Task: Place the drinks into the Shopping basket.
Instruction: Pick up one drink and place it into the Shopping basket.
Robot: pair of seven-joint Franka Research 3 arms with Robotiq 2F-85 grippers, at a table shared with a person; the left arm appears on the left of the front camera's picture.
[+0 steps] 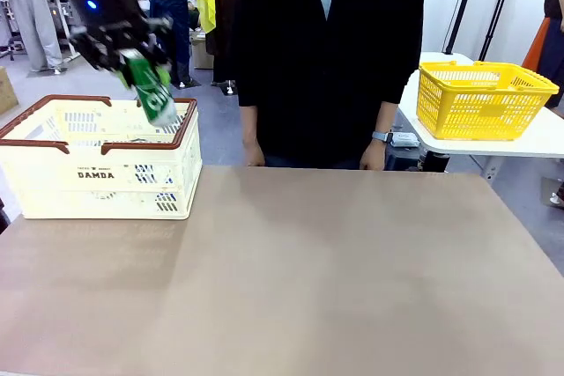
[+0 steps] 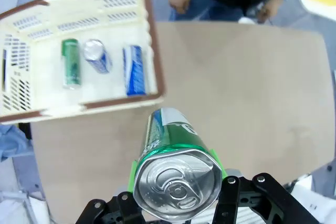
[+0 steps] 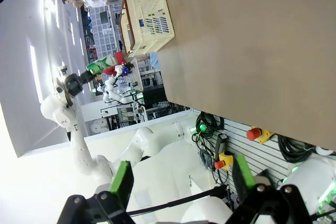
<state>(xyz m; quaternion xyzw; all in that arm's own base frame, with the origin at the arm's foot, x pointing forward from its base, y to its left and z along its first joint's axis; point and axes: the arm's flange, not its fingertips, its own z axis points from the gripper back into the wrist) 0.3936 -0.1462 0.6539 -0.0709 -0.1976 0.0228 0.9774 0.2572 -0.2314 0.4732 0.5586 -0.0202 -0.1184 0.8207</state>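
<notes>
Drinks: left tool (image 2: 176,203) clamps a tilted green can (image 2: 176,169) above the Shopping basket (image 1: 53,182)'s three-o'clock rim; early release could bounce it onto the desk (image 1: 352,270). Right tool (image 3: 181,182) gapes wide.

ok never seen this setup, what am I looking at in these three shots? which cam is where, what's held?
Two white robot arms share a table with a person standing opposite. The front view looks across from the robot's side. The other two pictures come from cameras on each wrist. The left gripper is shut on a green can, held tilted above the cream Shopping basket, which already holds three cans. The right gripper is open and holds nothing. A yellow basket sits on a side table.
</notes>
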